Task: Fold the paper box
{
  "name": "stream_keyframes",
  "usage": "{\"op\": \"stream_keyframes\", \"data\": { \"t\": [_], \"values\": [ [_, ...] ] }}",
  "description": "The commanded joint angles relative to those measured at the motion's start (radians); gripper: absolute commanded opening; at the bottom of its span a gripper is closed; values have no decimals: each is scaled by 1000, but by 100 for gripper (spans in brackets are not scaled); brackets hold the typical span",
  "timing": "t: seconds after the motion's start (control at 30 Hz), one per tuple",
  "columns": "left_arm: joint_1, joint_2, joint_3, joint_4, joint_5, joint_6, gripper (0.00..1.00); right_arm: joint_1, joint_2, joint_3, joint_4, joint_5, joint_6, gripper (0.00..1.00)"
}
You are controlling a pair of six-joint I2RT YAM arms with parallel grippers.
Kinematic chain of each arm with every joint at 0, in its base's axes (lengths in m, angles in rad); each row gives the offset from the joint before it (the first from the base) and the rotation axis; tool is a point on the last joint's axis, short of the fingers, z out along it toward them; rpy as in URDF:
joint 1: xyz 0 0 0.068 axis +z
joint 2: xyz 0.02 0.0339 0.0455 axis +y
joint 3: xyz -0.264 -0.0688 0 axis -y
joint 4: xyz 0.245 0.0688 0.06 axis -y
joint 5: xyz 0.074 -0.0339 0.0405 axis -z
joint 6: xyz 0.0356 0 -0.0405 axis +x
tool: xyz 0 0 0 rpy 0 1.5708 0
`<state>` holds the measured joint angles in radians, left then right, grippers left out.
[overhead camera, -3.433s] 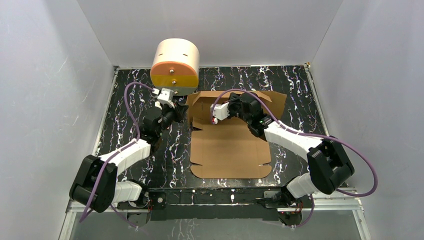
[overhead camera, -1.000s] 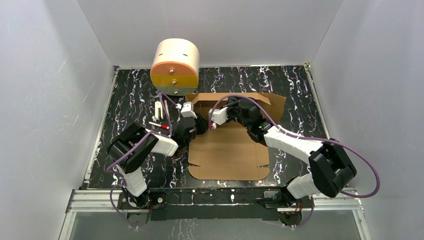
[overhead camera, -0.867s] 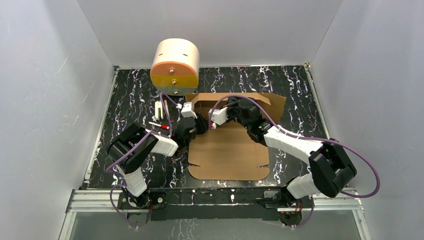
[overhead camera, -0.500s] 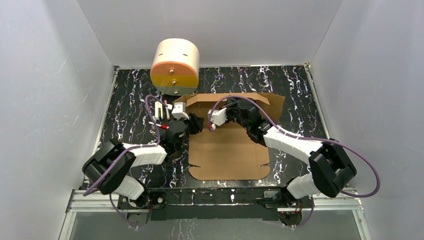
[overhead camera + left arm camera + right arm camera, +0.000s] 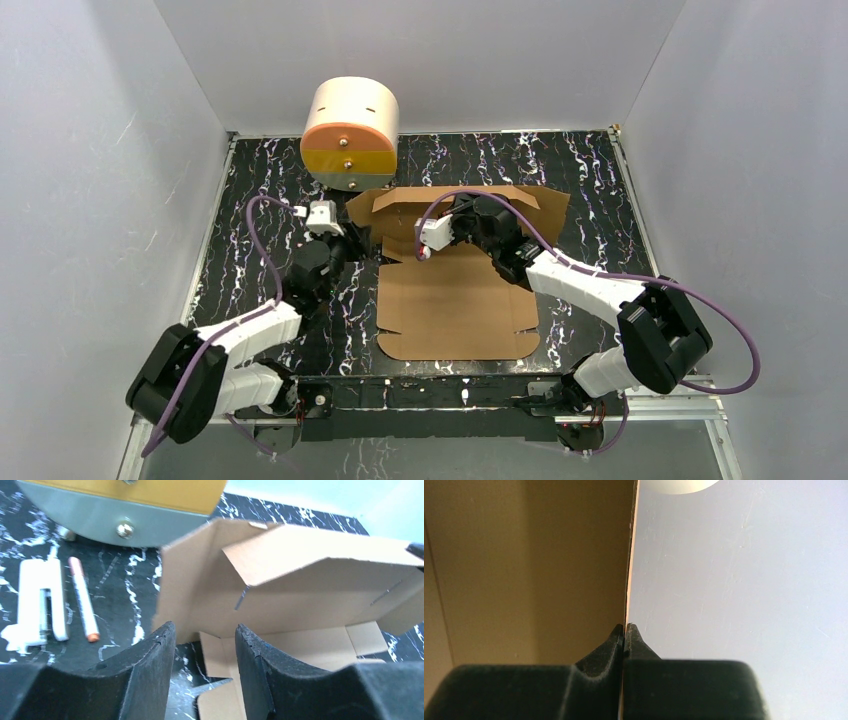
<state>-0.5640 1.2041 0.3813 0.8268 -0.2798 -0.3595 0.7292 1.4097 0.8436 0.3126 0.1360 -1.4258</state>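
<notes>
On marbled black table (image 5: 600, 190), right tool (image 5: 624, 630) pinches corrugated brown paper box (image 5: 455, 300).

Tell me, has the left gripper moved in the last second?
Yes. The left gripper has drawn back leftwards off the cardboard box, ending below the middle of the cream drum, which has not moved.
</notes>
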Motion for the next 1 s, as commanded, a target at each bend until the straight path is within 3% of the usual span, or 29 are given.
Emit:
{"op": "stream_keyframes", "data": {
  "t": [0.0, 0.23, 0.43, 0.63, 0.83, 0.97],
  "values": [
    [54, -92, -32, -3, 51, 62, 45, 9, 5, 47, -19, 2, -12, 2],
    [127, -76, -46, -1, 61, 141, 47, 8, 1, 45, -39, -16, -11, 2],
    [201, 6, -9, 35, 224, 189, 50, 9, 8, 43, -45, -16, -16, 2],
    [284, 114, 66, 47, 455, 169, 46, 9, 13, 48, -55, -25, -15, 2],
    [305, 141, 88, 52, 532, 201, 30, 9, 26, 57, -56, -29, -15, 2],
    [305, 160, 93, 51, 571, 229, 11, 9, 29, 64, -56, -27, -16, 2]
  ]
}}
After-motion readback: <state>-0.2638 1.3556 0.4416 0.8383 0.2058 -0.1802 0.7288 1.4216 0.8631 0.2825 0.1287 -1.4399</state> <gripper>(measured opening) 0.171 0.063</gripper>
